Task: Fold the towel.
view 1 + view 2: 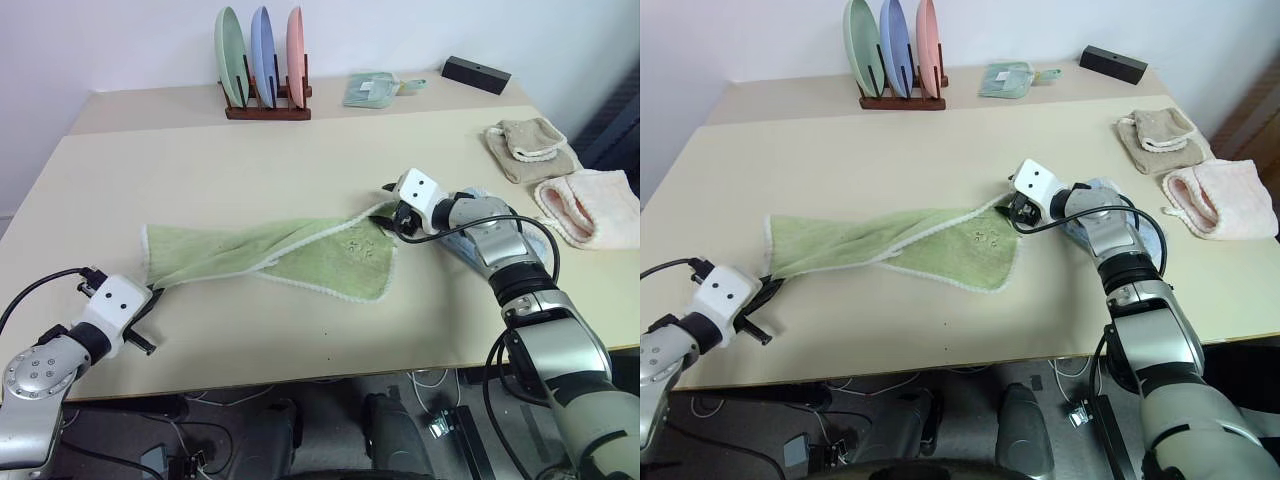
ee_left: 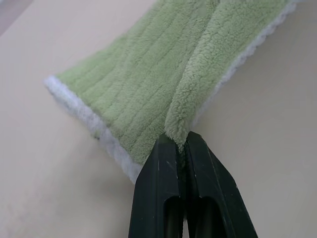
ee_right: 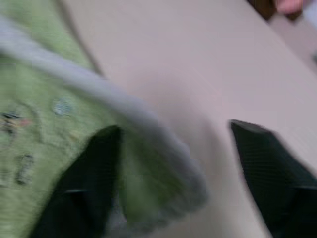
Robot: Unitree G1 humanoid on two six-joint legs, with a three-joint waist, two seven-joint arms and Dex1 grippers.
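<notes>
The light green towel (image 1: 300, 255) with white edging lies stretched across the middle of the table (image 1: 250, 170), bunched into a long strip that widens toward its right end. My left gripper (image 1: 150, 298) is near the table's front left edge, shut on the towel's left corner; in the left wrist view the black fingers (image 2: 163, 163) pinch a fold of green terry. My right gripper (image 1: 392, 214) is at the towel's far right corner. In the right wrist view its fingers (image 3: 99, 148) stand apart, with the white-edged corner lying between them.
A light blue towel (image 1: 458, 246) lies under my right forearm. Beige (image 1: 528, 148) and pink (image 1: 588, 205) towels sit at the right edge. A wooden rack with three plates (image 1: 262, 60), a small teal item (image 1: 372, 90) and a black box (image 1: 476, 74) stand at the back.
</notes>
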